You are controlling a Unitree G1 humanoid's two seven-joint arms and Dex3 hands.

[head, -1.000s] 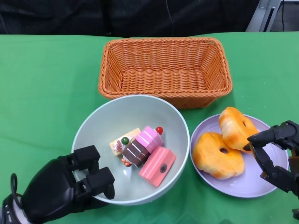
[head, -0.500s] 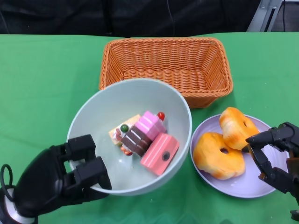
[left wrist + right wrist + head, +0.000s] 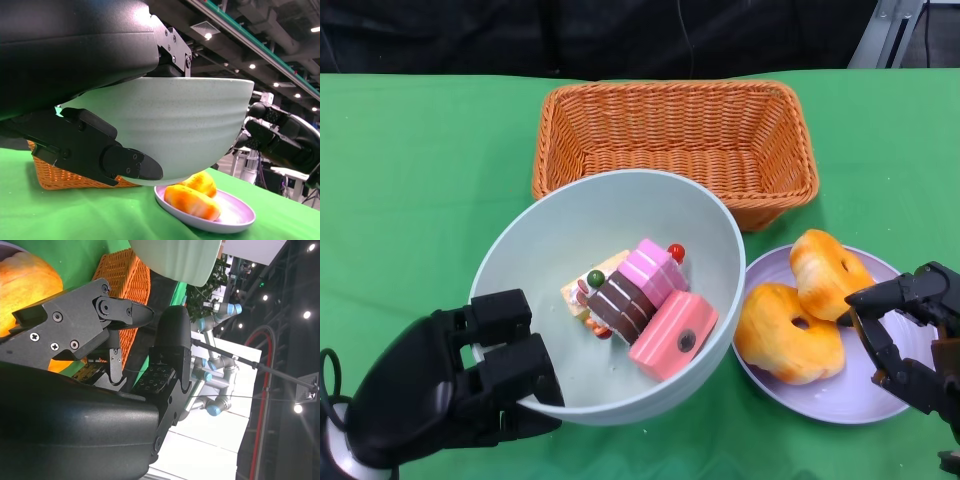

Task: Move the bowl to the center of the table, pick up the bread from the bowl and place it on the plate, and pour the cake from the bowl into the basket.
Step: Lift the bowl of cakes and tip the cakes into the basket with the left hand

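My left hand [image 3: 450, 385] grips the near left rim of the pale green bowl [image 3: 560, 240] and holds it off the green table, as the left wrist view shows the bowl [image 3: 190, 130] raised above the cloth. Inside lie several toy cake pieces [image 3: 642, 305], pink, brown and cream. Two orange bread pieces [image 3: 800, 310] rest on the lilac plate [image 3: 850, 395] at the right. My right hand [image 3: 910, 335] hovers over the plate's right side with fingers closed, holding nothing. The orange wicker basket [image 3: 675, 145] stands empty behind the bowl.
The bowl's far rim overlaps the basket's front edge in the head view. Green cloth [image 3: 410, 200] spreads to the left of the basket. A dark background lies beyond the table's far edge.
My left hand has lifted the bowl and carried it up and toward the basket, then slightly right; the cake pieces slid with it. The right hand has barely moved.
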